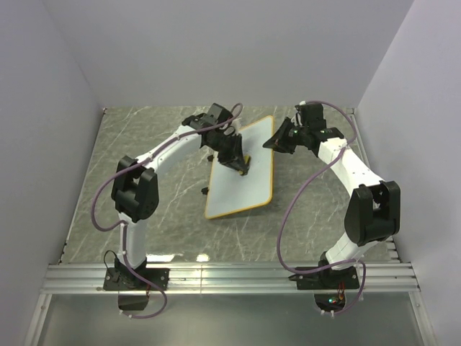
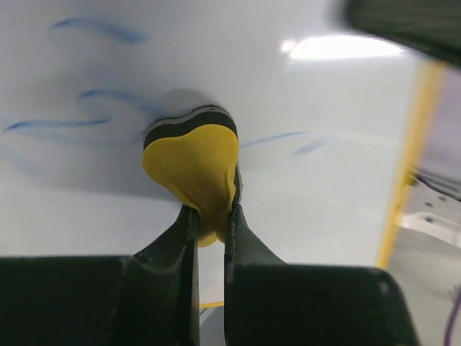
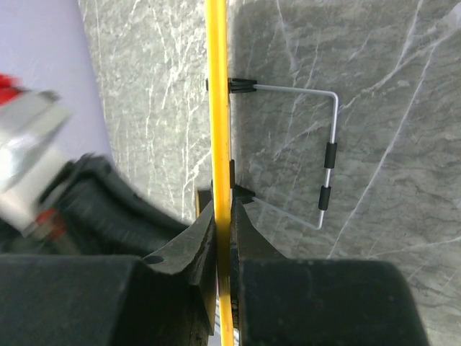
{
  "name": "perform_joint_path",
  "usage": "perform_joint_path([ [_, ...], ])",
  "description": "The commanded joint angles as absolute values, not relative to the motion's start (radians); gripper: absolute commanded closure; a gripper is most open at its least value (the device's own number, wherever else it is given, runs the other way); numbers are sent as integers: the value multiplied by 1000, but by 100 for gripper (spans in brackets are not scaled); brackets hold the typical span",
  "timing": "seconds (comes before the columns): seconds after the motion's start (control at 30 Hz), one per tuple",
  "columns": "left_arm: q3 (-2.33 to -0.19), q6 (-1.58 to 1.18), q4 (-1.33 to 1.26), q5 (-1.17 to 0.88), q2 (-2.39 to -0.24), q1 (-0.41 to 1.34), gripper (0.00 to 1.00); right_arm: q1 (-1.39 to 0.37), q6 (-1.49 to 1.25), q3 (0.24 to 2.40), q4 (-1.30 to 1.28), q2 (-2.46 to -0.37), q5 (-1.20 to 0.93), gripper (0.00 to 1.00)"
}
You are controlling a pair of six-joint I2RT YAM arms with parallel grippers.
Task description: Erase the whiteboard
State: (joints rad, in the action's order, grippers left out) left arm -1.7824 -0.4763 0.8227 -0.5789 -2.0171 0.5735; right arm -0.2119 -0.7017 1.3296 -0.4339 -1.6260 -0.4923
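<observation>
The whiteboard (image 1: 241,180), white with an orange-yellow rim, lies tilted in the middle of the grey marble table. My left gripper (image 1: 240,164) is over its upper middle, shut on a yellow eraser (image 2: 193,160) with a black felt edge pressed against the board. Blue scribbles (image 2: 101,29) show on the board around the eraser in the left wrist view. My right gripper (image 1: 274,140) is shut on the board's yellow rim (image 3: 217,108) at its far right corner, seen edge-on. A wire stand (image 3: 328,137) with black tabs sticks out from the board's back.
Purple-grey walls close in the table on the left, back and right. An aluminium rail (image 1: 230,277) runs along the near edge by the arm bases. Purple cables (image 1: 295,209) loop beside both arms.
</observation>
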Motion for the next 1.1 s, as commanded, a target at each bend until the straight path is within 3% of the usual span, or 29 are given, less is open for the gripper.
perform_joint_path([
  [0.0,-1827,-529,678,-770,-2052,632,100,-284,-721,1347,-443,-1635,-546,100],
  [0.3,-1635,-575,670,-661,-2066,468,100,-285,-684,1362,-482,-1623,-540,100],
  [0.5,-1680,-492,781,-519,-2161,387,100,-285,-684,1342,-479,-1612,-545,100],
  [0.9,-1994,-505,830,-633,-2194,563,100,-291,-699,1336,-465,-1620,-543,100],
  [1.07,-1977,-563,732,-749,-2146,598,100,-301,-701,1339,-463,-1629,-541,100],
])
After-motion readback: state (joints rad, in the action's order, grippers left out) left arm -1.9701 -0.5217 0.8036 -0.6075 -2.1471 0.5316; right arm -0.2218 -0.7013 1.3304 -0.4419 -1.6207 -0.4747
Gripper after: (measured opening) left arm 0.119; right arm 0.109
